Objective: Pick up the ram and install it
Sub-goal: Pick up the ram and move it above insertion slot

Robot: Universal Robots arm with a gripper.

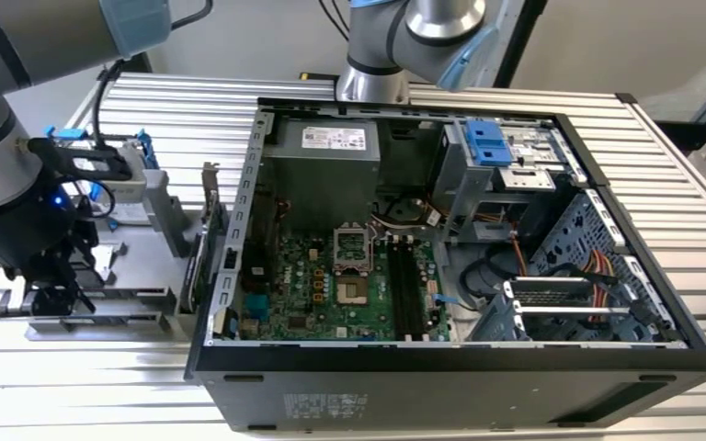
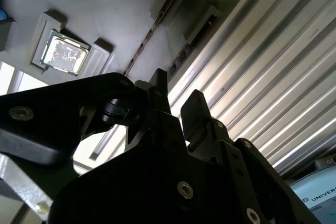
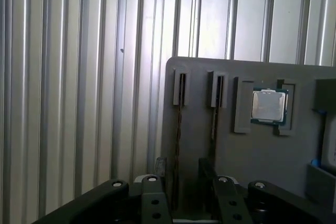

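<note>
The ram (image 3: 178, 129) shows as a thin dark strip seen edge-on, standing in a slot of the grey parts holder (image 3: 199, 145); its blue face is hidden. In the second wrist view the same strip (image 2: 149, 38) runs along the holder. My gripper (image 3: 181, 170) hangs just above it, open, with one black finger on each side of the strip and not touching it. In the exterior view the gripper (image 1: 49, 296) is low over the holder (image 1: 132, 253), at the left of the open computer case (image 1: 451, 363). The motherboard's long dark memory slots (image 1: 404, 287) lie inside the case.
A second thin strip (image 3: 215, 121) stands in the neighbouring slot. A square processor chip (image 3: 269, 106) sits in a pocket of the holder. A silver drive with blue handles (image 1: 126, 184) and a bracketed card (image 1: 212, 230) stand on the holder. Ribbed aluminium table (image 1: 684, 184) all around.
</note>
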